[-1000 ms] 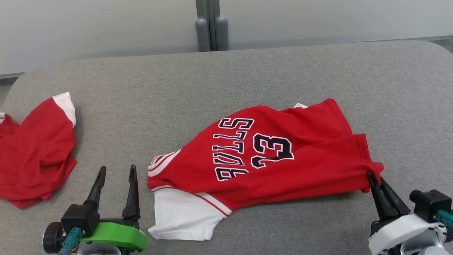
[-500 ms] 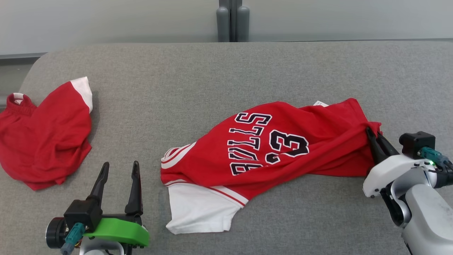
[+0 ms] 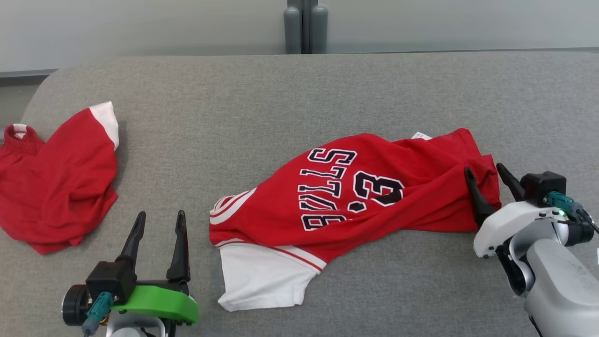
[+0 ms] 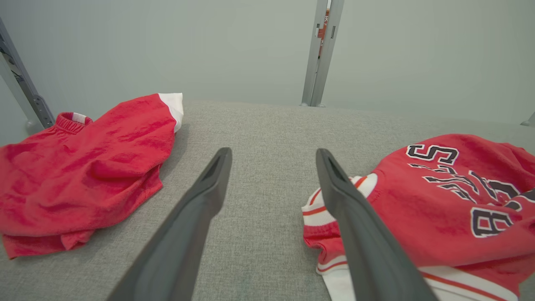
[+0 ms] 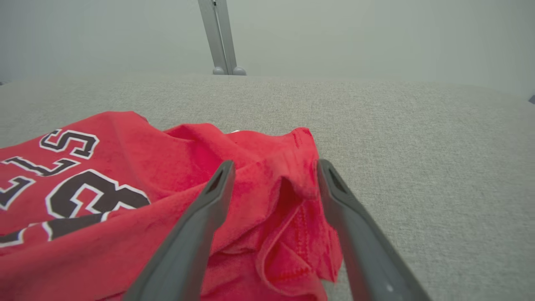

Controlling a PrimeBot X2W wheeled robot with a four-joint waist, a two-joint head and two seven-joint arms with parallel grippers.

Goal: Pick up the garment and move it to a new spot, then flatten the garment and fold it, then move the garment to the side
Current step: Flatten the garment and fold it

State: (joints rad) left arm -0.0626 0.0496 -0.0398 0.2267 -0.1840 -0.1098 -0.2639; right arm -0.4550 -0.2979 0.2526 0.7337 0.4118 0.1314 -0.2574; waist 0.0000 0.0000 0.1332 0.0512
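Note:
The garment (image 3: 355, 196) is a red jersey with dark "BULLS 23" lettering and a white sleeve, lying rumpled on the grey surface at the middle right. My right gripper (image 3: 486, 175) stands open at its right hem, one finger over the cloth and one just past the edge. In the right wrist view the bunched hem (image 5: 288, 209) lies loose between the spread fingers (image 5: 200, 225). My left gripper (image 3: 159, 216) is open at the lower left, just left of the jersey's striped collar (image 4: 322, 205), apart from it.
A second red garment (image 3: 56, 182) with a white cuff lies crumpled at the far left. The grey padded surface (image 3: 281, 103) stretches bare behind the jersey. A grey post (image 3: 305, 28) stands at the back against a pale wall.
My right gripper has let go of the jersey's hem and its fingers have spread apart. The hem has settled onto the surface. The camera shifted between the earliest frame and now.

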